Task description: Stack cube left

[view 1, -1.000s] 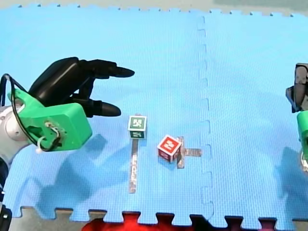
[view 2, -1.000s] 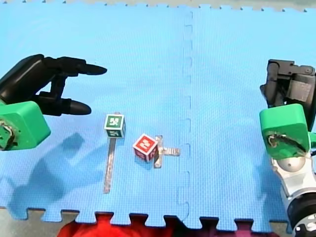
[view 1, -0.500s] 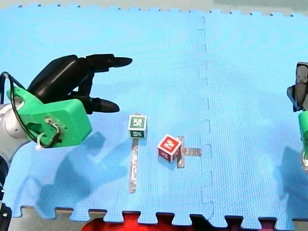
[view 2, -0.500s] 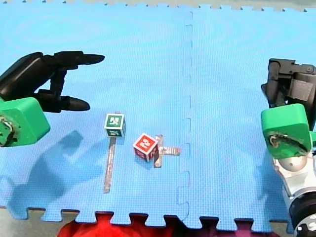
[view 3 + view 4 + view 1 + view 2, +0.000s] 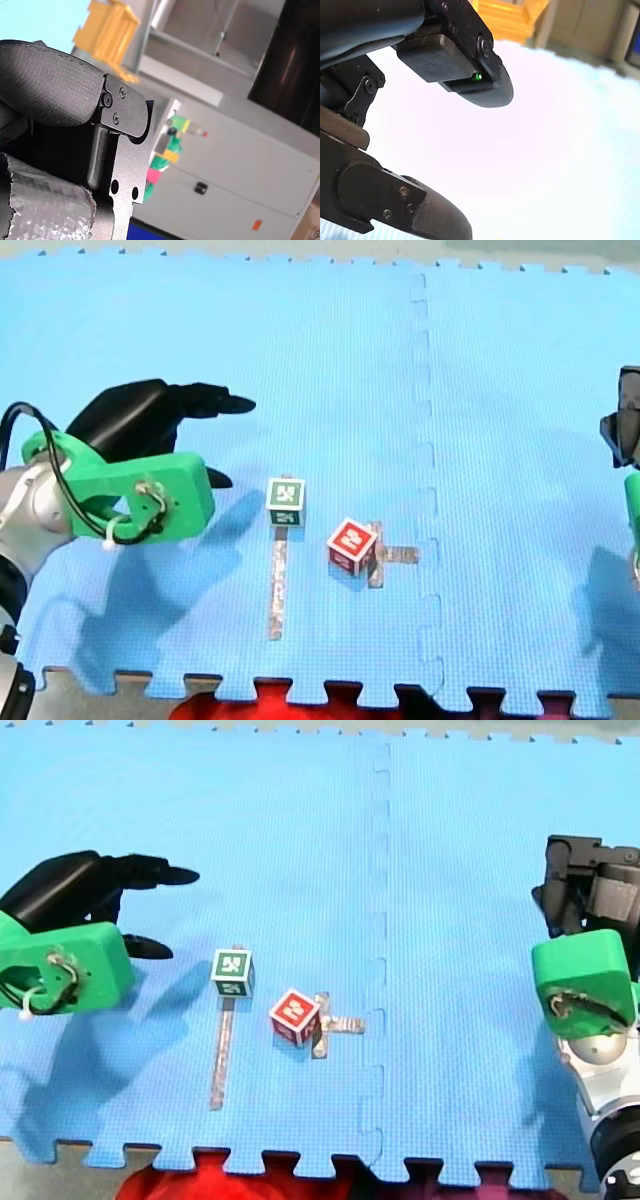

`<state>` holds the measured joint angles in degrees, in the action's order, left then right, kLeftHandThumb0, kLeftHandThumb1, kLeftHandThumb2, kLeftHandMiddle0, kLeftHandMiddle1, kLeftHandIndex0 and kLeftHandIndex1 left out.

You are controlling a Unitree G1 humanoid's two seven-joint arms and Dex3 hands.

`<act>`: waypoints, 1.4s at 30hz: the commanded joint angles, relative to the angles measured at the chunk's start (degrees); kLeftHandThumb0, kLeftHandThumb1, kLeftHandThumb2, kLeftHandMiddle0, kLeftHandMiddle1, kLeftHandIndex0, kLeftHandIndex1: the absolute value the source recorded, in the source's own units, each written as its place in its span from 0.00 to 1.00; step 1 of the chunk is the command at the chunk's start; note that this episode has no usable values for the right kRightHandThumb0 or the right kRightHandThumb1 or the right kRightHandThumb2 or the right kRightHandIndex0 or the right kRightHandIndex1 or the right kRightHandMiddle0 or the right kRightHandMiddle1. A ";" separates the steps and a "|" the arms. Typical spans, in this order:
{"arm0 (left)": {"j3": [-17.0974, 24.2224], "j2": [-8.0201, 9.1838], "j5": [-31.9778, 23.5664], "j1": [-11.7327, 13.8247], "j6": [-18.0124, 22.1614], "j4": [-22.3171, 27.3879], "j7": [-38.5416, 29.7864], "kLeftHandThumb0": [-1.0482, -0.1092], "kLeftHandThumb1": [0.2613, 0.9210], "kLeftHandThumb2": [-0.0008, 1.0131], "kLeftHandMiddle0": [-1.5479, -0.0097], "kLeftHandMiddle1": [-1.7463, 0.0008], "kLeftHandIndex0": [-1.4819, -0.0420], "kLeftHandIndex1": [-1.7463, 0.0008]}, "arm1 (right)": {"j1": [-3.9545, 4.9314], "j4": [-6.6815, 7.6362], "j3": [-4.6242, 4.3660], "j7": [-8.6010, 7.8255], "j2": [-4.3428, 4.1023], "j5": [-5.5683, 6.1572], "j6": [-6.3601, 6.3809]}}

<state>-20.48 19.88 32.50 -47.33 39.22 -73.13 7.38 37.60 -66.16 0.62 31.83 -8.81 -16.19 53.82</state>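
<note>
Red cloth (image 5: pixel 230 708) shows past the near edge of the blue foam mat (image 5: pixel 500 390). On the mat a long tape strip (image 5: pixel 277 590) runs away from the robot, and the green cube (image 5: pixel 286 502) sits square at its far end. Just beside it, toward the robot's right and slightly nearer, the red cube (image 5: pixel 351 546) sits against a short tape cross (image 5: pixel 392 558), turned corner-on. The two cubes are close but not touching, and neither is stacked.

Both cubes look small, light and rigid, with flat sticker-covered faces that may be a little slick. I judge the sound hold to be a pinch on two opposite side faces, low enough to leave the top and bottom free for a flat landing. The turned red cube would need the wrist rotated to meet its faces squarely.

To the left of the green cube and well apart from it, the left hand (image 5: pixel 150 418) hovers over the mat, empty, its fingers stretched out rather than curled. The right hand (image 5: pixel 585 885) is at the mat's right edge, far from both cubes; I cannot tell its pose.
</note>
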 commanded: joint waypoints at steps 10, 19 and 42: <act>-0.63 -0.50 0.12 0.85 -0.03 -0.17 1.13 0.64 0.65 0.00 0.47 0.00 0.46 0.98 | -0.30 0.45 0.07 0.10 -0.54 0.00 0.58; -0.93 -0.69 -0.05 1.35 1.00 0.48 0.91 0.64 0.64 0.00 0.47 0.00 0.48 0.99 | -0.25 0.96 0.00 -0.56 -0.53 0.07 1.15; 0.50 -1.78 -4.59 1.84 4.25 3.42 -8.20 0.75 0.66 0.00 0.45 0.00 0.46 0.99 | -1.27 3.83 0.27 -0.99 -0.53 0.02 1.52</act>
<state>-20.17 18.03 28.28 -45.63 43.16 -69.99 -0.53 36.48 -62.58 0.71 30.89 -9.00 -16.30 55.04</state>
